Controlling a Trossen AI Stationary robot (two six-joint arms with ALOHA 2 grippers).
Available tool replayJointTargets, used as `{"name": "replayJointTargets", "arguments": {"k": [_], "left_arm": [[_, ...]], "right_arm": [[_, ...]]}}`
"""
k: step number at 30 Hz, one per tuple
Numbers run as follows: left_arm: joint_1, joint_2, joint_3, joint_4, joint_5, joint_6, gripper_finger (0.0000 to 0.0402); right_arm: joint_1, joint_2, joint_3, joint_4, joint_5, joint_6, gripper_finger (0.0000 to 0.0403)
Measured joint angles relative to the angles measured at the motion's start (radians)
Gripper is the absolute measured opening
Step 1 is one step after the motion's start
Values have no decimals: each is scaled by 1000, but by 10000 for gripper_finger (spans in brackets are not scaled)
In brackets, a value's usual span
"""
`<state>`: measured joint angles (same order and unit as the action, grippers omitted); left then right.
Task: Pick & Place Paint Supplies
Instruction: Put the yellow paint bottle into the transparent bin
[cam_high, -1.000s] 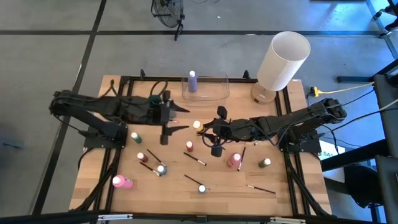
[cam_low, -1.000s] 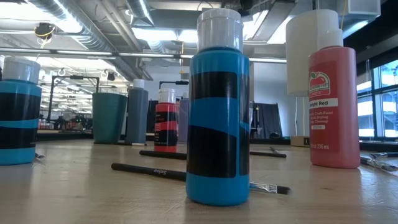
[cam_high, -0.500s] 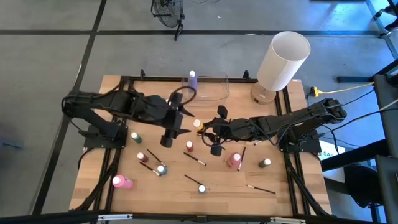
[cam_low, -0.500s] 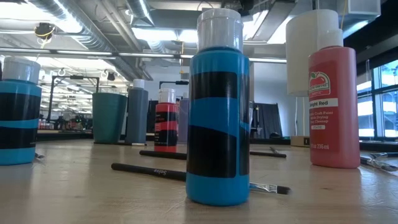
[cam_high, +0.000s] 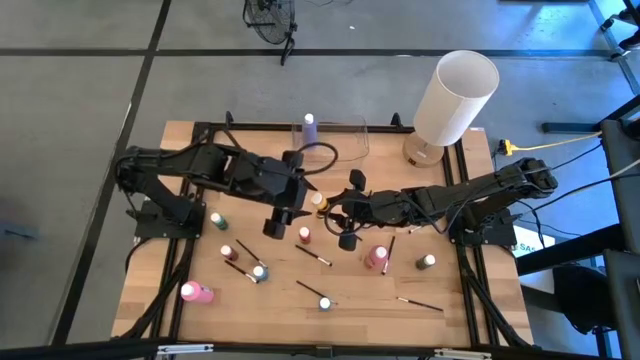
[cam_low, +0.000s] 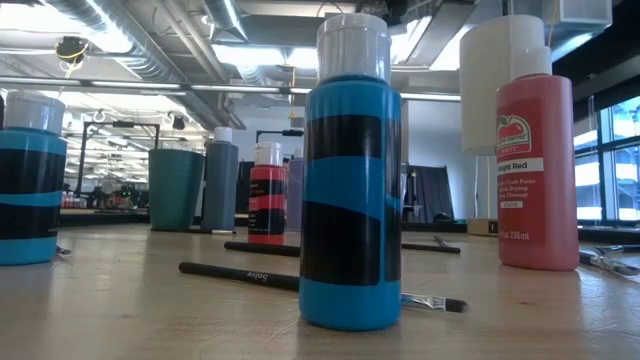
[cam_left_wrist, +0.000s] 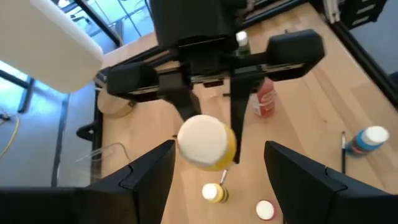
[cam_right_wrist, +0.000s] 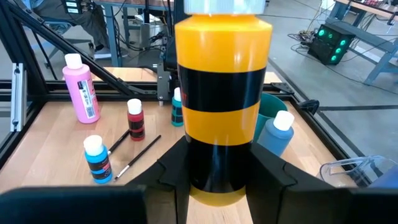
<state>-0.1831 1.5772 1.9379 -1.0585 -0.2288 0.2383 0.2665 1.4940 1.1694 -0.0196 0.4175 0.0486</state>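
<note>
My right gripper (cam_high: 328, 207) is clamped on a yellow bottle (cam_right_wrist: 222, 102), a smooth plastic cylinder banded in black with a pale round cap, held upright between my two dark fingers (cam_right_wrist: 267, 171) near the middle of the table. My right arm is stretched out well above the table and nearly flat from the right side. My left gripper (cam_high: 298, 198) has its fingers spread wide apart just beside that same bottle, its cap (cam_left_wrist: 203, 140) sitting between them in the left wrist view; the left arm reaches in from the left side, elbow bent.

The table (cam_high: 200, 320) is pale wood planks in a black frame. Scattered on it are small round bottles, a pink bottle (cam_high: 196, 292) standing near the front left, a reddish one (cam_high: 304, 236), a blue one (cam_low: 350, 190), and thin dark paintbrushes (cam_high: 313, 255). A lilac bottle (cam_high: 309, 130) stands in the clear plastic container (cam_high: 345, 150) at the back. A tall white cylinder (cam_high: 455, 95) stands at the back right. Grey floor surrounds the table
</note>
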Motion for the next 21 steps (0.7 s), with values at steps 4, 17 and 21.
{"name": "replayJointTargets", "arguments": {"k": [4,17,21], "left_arm": [[13,0,3,3,7,0,242],[28,48,4,11,20,24,242],[28,45,4,21,19,59,242]], "right_arm": [[0,0,0,-3,0,0,113],[0,0,0,-4,0,8,113],[0,0,0,-8,0,8,113]]}}
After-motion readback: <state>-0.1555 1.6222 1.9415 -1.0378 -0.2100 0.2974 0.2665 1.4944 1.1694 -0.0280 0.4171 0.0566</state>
